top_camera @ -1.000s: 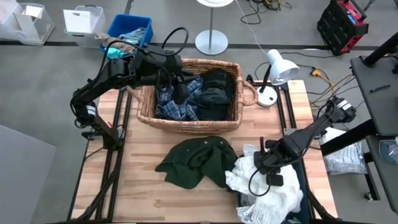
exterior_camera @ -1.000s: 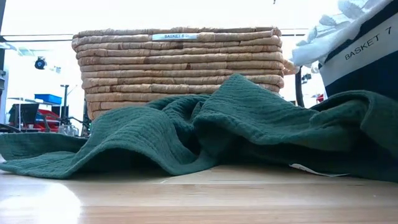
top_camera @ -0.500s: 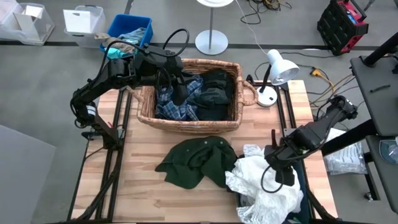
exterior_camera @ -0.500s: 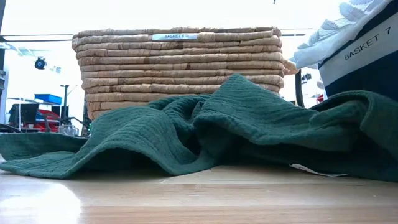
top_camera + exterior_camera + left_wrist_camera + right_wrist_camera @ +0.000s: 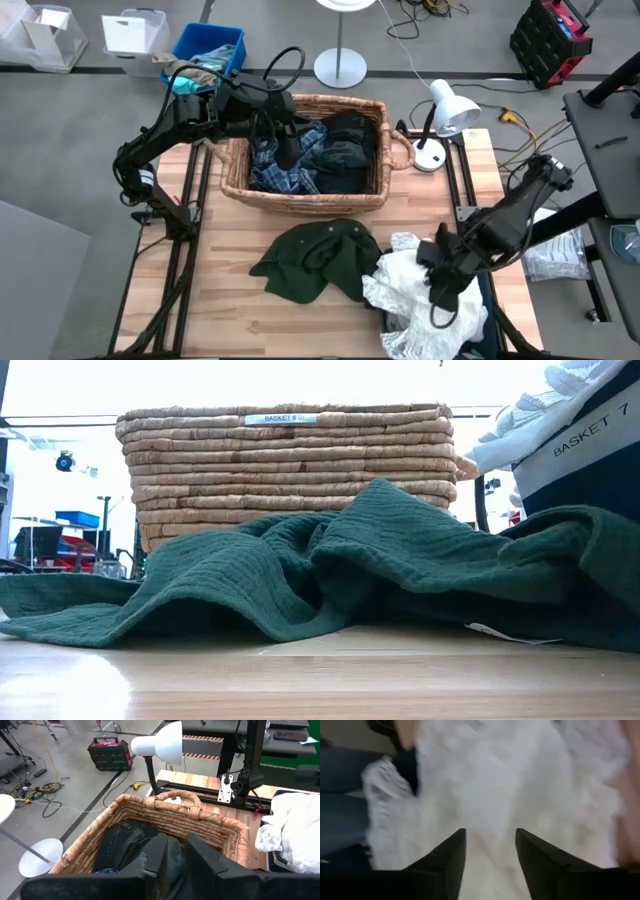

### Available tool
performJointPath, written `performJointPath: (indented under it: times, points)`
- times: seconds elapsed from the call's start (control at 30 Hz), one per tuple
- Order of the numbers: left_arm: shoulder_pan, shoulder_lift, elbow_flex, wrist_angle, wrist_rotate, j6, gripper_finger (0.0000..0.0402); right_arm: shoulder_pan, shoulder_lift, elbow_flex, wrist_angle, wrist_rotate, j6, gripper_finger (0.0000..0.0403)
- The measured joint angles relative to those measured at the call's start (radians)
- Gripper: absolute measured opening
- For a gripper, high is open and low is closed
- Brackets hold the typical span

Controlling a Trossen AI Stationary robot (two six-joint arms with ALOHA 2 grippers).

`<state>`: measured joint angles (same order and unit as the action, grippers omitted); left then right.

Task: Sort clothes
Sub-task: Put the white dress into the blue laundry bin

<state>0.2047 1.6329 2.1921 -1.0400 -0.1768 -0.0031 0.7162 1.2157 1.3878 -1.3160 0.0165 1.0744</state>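
In the woven wicker basket (image 5: 305, 150) dark clothes sorted; dark green garment (image 5: 310, 260) unsorted mid-table; right gripper (image 5: 487, 851) spread, released, over white garments (image 5: 425, 300).

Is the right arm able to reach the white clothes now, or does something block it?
Probably yes. The right hand hangs directly above the white clothes, fingers open, and nothing lies between them. The dark green garment lies beside the pile, not across the way.

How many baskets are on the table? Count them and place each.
2. The wicker basket sits at the table's far side, holding dark clothes. A dark basket marked BASKET 7 stands at the near right corner, heaped with white clothes. None other shows.
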Motion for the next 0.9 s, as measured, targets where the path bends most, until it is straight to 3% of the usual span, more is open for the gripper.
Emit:
performJointPath:
  times: [0.3,0.6,0.9]
  points:
    - [0.000,0.000,0.000,0.004,0.000,0.079,0.0048,0.000,0.089,-0.127,0.225,-0.012,-0.065,0.0019]
    - [0.002,0.000,0.000,0.007,0.000,0.179,0.0048,0.000,0.179,-0.236,0.290,-0.040,-0.050,0.0010]
    - [0.019,0.000,0.000,0.008,0.000,0.221,0.0048,-0.002,0.198,-0.498,0.696,-0.044,0.031,0.0009]
